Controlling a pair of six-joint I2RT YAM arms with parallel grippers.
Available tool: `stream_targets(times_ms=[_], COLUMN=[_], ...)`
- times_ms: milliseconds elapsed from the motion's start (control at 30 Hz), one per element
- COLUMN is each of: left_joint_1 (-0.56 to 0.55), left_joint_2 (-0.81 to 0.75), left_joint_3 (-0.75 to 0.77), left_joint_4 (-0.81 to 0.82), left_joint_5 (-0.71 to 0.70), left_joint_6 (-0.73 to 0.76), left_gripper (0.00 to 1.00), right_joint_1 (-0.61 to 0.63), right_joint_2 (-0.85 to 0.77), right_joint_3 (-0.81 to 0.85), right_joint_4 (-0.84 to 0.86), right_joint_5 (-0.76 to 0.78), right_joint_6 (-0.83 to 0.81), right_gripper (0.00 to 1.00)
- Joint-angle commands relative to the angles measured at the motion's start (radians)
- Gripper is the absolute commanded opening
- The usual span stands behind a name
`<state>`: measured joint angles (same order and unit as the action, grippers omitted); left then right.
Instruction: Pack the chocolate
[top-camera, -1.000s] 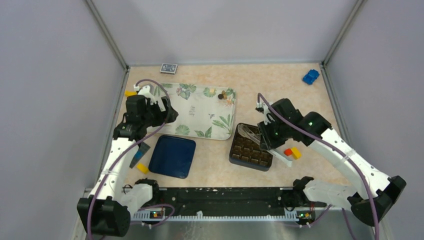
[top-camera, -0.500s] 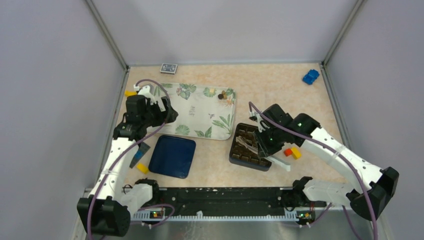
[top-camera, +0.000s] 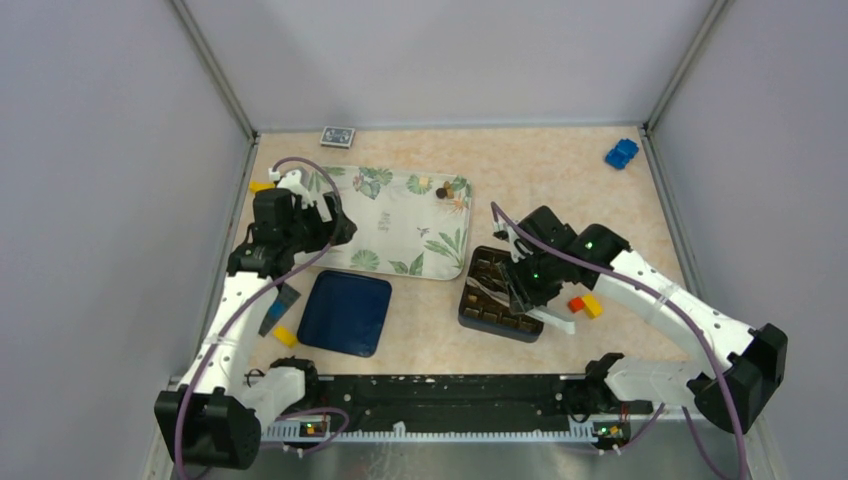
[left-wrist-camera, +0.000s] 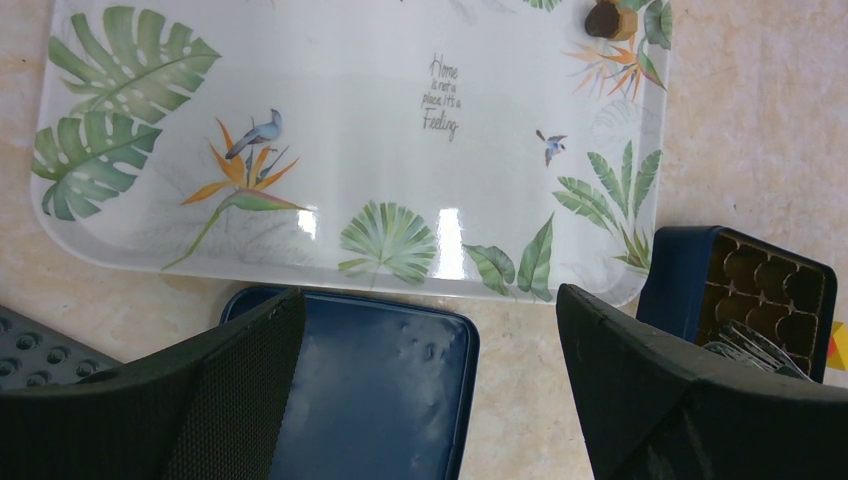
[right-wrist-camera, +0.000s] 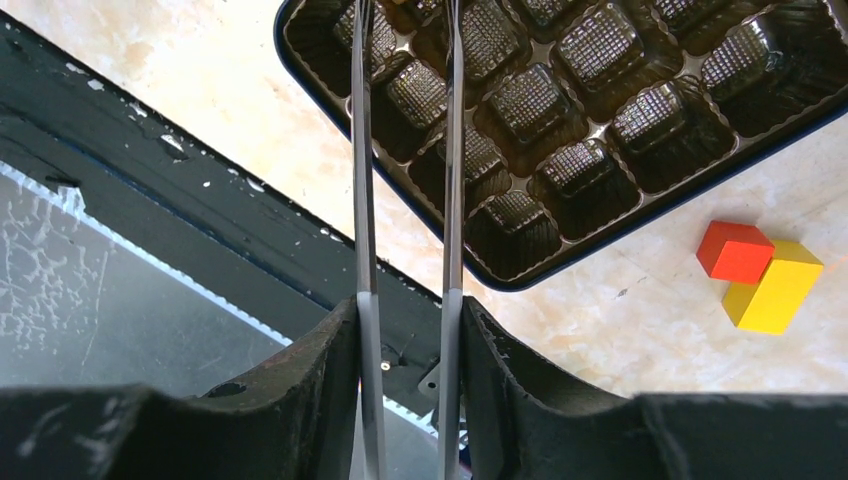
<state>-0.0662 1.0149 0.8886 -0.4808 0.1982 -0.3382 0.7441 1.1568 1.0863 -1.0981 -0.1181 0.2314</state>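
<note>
My left gripper wide open by the leaf-print tray, chocolate at its far right corner, dark piece touching a tan one, too stubby for any long axis, outside my right wrist view, my right gripper over the gridded box, blades narrowly apart, tips cropped, grip unclear

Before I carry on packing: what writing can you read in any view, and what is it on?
"Home is not a place it's a Feeling": grey script on the leaf-patterned tray, seen in the left wrist view.
Small patterned box at the far table edge: any print is too small to read.
Dark gridded box: no writing visible.
</note>
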Motion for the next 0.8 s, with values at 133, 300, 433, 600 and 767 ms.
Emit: stream_targets(times_ms=[133,300,433,600,767], left_joint_1=[0.003,0.003,0.003,0.003,0.003], left_joint_2=[0.007,0.004,-0.006,-0.025,-0.038], left_joint_3=[0.037,0.034,0.026,0.023,0.025], left_joint_4=[0.036,0.035,0.036,0.028,0.015], left_joint_5=[0.019,0.021,0.015,0.007,-0.019], left_joint_6=[0.007,0.005,0.007,0.006,0.014], left_gripper=[0.99,0.99,0.99,0.99,0.99], right_joint_1=[0.009,0.009,0.008,-0.038,-0.082], right_joint_2=[-0.012,-0.025,0.026,0.177,0.387], right_joint_3=[0.034,0.147,0.240,0.319,0.400], right_joint_4=[0.022,0.023,0.091,0.232,0.316], right_joint_5=[0.034,0.059,0.180,0.227,0.241], right_joint_6=[0.003,-0.004,-0.019,-0.028,-0.029], right_gripper=[0.31,0.13,0.13,0.22,0.30])
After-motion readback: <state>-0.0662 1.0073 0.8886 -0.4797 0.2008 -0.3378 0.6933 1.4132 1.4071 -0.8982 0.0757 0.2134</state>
